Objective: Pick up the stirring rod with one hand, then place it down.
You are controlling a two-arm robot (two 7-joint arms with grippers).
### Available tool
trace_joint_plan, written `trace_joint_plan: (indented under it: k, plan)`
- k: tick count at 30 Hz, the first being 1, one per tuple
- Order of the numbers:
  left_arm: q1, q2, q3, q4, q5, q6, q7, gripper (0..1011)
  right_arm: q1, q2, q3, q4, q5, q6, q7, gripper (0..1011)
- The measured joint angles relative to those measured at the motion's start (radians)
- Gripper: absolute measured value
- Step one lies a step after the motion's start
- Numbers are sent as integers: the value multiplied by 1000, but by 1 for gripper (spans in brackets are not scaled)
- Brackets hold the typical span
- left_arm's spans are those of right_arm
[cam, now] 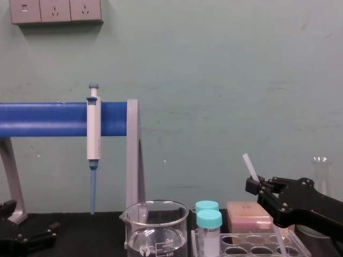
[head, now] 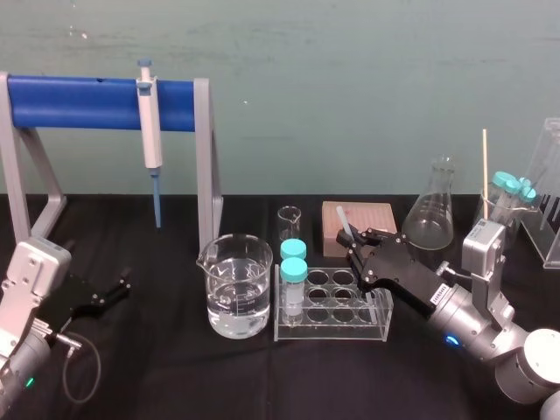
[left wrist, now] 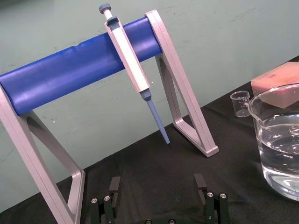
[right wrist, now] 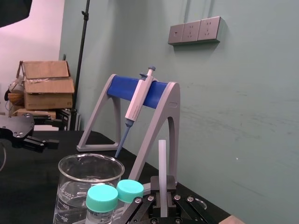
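Right gripper [head: 356, 245] clamped on stirring rod [head: 346, 230], rod tilted, above test-tube rack [head: 378, 317]. Left gripper [head: 116, 289] parked left, fingers apart.

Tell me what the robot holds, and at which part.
The right gripper holds the stirring rod near its upper end; the left gripper is open and holds nothing.

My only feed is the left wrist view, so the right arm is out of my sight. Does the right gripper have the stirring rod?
Observer: Yes, the right gripper has its jaws shut on the stirring rod.
Operator: Where is it?
Observer: Over the test tube rack, right of the beaker.
Operator: My left gripper is parked with open jaws. Is the rod upright?
Observer: Tilted, its top leaning toward the robot's left.
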Motion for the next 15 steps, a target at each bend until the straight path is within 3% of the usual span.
trace_joint_plan:
  k: [15]
  plan:
    - [0, 0, 0, 0, 0, 0, 0, 1000, 0, 0, 0, -1, 2, -3, 4, 75]
